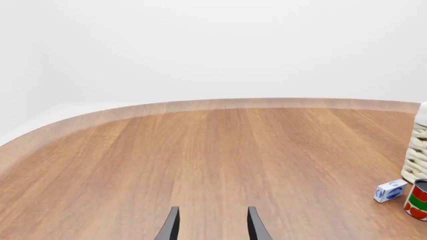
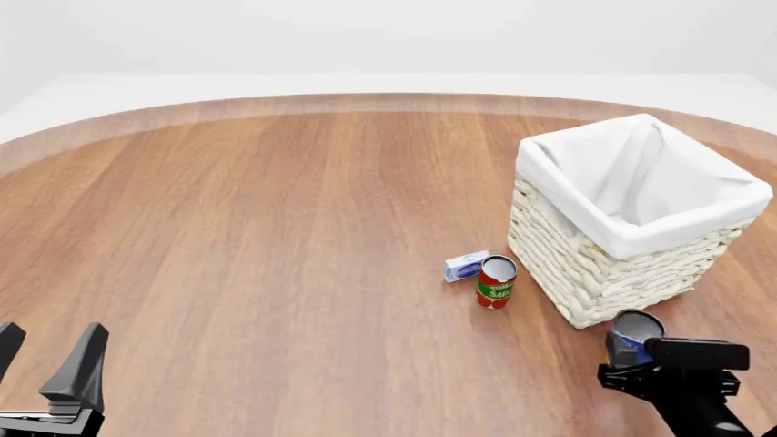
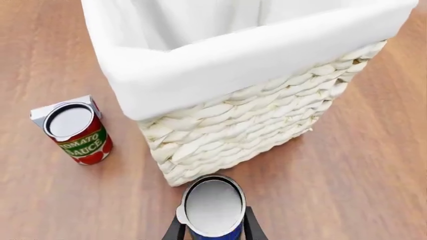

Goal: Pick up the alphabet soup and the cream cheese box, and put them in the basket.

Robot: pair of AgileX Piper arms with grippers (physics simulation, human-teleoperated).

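Note:
The alphabet soup (image 3: 212, 207), a blue can with a pale top, sits between the fingers of my right gripper (image 3: 213, 227), which is shut on its sides. In the front view the alphabet soup (image 2: 634, 335) and right gripper (image 2: 650, 350) are just in front of the basket's near corner. The basket (image 2: 607, 264) is woven, cream-white with a white liner, and stands at the right. The cream cheese box (image 2: 467, 266) lies on the table left of the basket, also visible as a small white-blue cream cheese box (image 1: 390, 190). My left gripper (image 2: 46, 350) is open and empty at the near left.
A red tomato sauce can (image 2: 496, 281) with a green band stands upright right beside the cream cheese box, between it and the basket. The round wooden table (image 2: 267, 228) stretches out to the left and far side.

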